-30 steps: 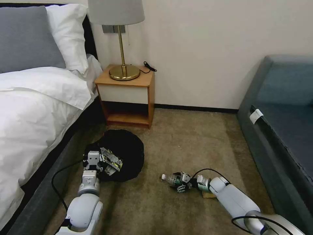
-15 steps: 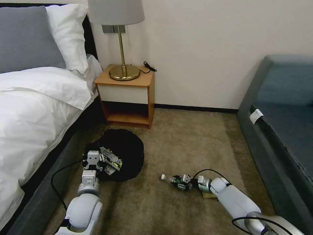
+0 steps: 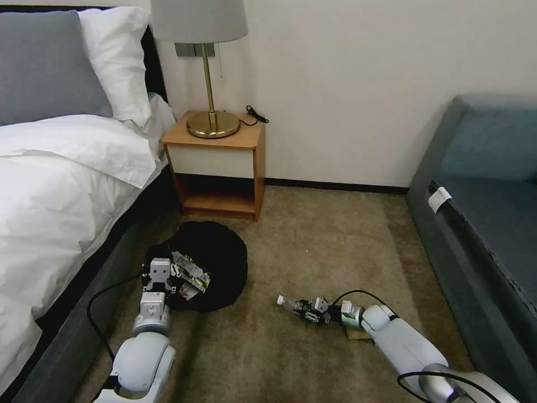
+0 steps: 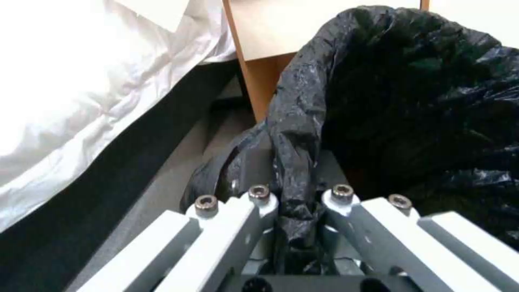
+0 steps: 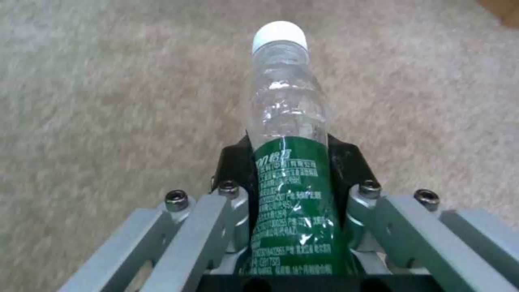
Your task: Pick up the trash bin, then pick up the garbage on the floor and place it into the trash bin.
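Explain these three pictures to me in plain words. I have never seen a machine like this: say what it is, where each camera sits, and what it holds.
This is a wheeled robot with two arms in a bedroom. The wide picture comes from a camera on its head, looking down at the carpet between a bed and a sofa. The other two come from cameras on its wrists.

The left gripper is shut on the rim of the trash bin; its wrist camera shows the fingers pinching the black bag liner. A wrapper lies in the bin.

The right gripper, low at the carpet, is shut on a clear bottle with a green label. A tan scrap lies beside that arm.
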{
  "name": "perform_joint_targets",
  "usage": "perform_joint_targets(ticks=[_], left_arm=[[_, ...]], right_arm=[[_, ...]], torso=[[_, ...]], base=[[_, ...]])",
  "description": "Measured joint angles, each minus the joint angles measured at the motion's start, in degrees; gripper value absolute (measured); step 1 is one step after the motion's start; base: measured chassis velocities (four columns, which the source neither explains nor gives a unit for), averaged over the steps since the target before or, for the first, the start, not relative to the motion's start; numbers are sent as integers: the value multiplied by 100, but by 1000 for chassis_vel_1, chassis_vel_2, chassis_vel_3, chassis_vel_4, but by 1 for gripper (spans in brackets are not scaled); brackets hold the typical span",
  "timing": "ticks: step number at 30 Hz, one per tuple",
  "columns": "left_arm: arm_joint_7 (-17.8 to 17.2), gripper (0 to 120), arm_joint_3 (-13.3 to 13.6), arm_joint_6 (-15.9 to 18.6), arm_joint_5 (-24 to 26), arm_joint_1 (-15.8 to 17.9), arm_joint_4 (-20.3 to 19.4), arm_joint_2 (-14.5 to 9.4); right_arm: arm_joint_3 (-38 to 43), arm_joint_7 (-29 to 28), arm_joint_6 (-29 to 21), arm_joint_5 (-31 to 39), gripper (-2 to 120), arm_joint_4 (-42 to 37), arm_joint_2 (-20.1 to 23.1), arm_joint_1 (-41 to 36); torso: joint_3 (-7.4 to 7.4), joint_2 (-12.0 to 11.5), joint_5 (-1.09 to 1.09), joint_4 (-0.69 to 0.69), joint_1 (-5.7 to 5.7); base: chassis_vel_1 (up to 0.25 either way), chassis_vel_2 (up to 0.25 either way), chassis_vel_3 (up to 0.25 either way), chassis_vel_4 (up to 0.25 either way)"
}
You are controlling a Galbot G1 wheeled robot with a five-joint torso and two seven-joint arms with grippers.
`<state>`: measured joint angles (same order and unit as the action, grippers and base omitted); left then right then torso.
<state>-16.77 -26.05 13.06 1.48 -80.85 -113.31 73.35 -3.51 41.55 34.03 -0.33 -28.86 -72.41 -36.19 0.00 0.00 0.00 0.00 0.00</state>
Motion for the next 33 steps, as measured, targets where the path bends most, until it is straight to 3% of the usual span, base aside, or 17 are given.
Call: perform_joint_targets(ticks=[13,22,33], left_arm=[[-15,3,0,13,0,-43,-105,-96],[-27,3,54,-165,-82,-137,-113,-6],[-50,3,171,-215,-154,-118,-90,121]], right_arm=[[486,-7,-77,427,20,-839,32,-192],[999,-90,-413,1288,20,-1775,114,-340],[1189,-299,-864,2357,20,-3767,333,-1068]], torso=[[0,0,0,0,0],[0,0,0,1,0],[0,0,-1,0,0]], base=[[0,0,0,0],[0,0,0,0],[0,0,0,0]])
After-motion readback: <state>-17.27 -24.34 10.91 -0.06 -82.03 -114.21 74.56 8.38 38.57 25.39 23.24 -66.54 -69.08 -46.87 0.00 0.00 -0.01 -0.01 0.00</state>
